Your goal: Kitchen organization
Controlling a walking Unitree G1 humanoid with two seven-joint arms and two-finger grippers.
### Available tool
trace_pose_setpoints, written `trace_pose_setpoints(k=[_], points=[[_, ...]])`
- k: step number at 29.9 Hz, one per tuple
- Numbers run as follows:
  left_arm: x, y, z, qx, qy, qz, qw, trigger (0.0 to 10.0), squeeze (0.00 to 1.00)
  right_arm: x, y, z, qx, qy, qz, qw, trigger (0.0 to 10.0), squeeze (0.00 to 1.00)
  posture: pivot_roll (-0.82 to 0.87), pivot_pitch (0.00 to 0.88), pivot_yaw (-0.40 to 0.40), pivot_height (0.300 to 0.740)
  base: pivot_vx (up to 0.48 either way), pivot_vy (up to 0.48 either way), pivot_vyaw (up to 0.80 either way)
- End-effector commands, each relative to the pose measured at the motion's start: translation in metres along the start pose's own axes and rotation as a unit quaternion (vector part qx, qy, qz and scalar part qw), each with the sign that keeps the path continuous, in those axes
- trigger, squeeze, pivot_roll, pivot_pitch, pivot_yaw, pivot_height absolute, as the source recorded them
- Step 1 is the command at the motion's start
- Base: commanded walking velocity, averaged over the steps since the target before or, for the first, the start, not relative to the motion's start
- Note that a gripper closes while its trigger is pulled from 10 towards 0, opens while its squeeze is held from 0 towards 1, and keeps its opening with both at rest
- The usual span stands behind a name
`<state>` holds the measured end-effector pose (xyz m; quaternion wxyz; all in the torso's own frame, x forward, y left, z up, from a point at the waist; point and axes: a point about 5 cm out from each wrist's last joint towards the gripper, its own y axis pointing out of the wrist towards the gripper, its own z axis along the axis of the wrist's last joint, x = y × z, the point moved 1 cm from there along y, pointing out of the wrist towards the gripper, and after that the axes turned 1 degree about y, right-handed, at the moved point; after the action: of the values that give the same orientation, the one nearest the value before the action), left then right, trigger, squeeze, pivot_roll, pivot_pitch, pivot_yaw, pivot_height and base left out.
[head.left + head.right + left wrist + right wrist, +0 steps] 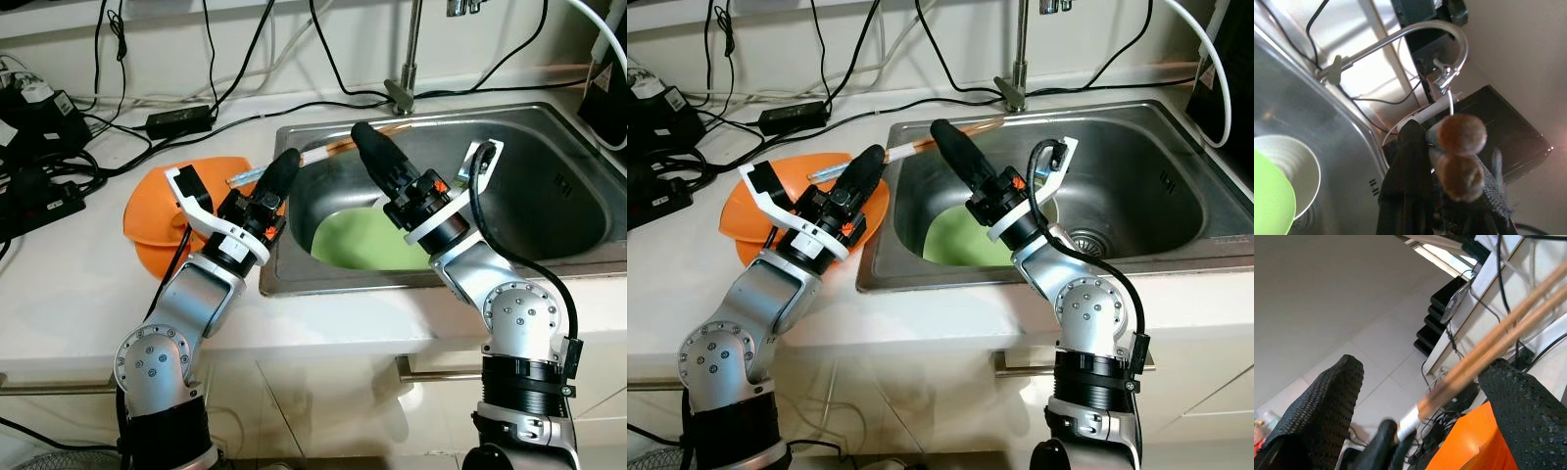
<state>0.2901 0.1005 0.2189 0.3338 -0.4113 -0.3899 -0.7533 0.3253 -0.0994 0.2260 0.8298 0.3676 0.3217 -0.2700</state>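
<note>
The left gripper (277, 174) reaches over the counter's edge toward the stainless-steel sink (549, 157), its black fingers pinched together on a pair of wooden chopsticks (323, 151); the sticks run from the fingertips across the sink's back-left corner, their far ends toward the faucet (407, 69). In the left wrist view the chopsticks' round ends (1459, 154) sit stacked right against the closed fingers. The right gripper (377, 162) hangs above the sink's left half with its fingers spread apart — the right wrist view shows one black finger (1322, 406) on each side and the chopsticks (1488, 350) crossing between them, touching neither. Below it, inside the basin, lies a lime-green plate (362, 243); a white bowl (1298, 171) sits just beside it. An orange plate (157, 211) rests on the white countertop (69, 284) left of the sink, under the left arm; black cables (118, 117) trail along the wall behind.
</note>
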Motion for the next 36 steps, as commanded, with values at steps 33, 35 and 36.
trace_pose_setpoints(k=[33,35,36], points=[[-0.003,0.000,-0.009,-0.037,-0.012,0.007,0.999,1.5,0.00,0.009,0.020,-0.001,0.031,0.035,-0.056,0.997,0.0,0.00,-0.04,0.000,0.150,0.740,0.000,0.000,0.00],[-0.006,0.000,-0.007,-0.042,0.009,0.015,0.999,4.7,0.00,0.010,0.020,0.000,0.033,0.029,-0.064,0.997,0.0,0.00,-0.04,0.000,0.151,0.740,0.000,0.000,0.00],[-0.007,0.001,-0.007,-0.043,0.014,0.018,0.999,6.2,0.00,0.010,0.020,0.000,0.034,0.028,-0.066,0.997,0.0,0.00,-0.04,0.000,0.152,0.740,0.000,0.000,0.00]])
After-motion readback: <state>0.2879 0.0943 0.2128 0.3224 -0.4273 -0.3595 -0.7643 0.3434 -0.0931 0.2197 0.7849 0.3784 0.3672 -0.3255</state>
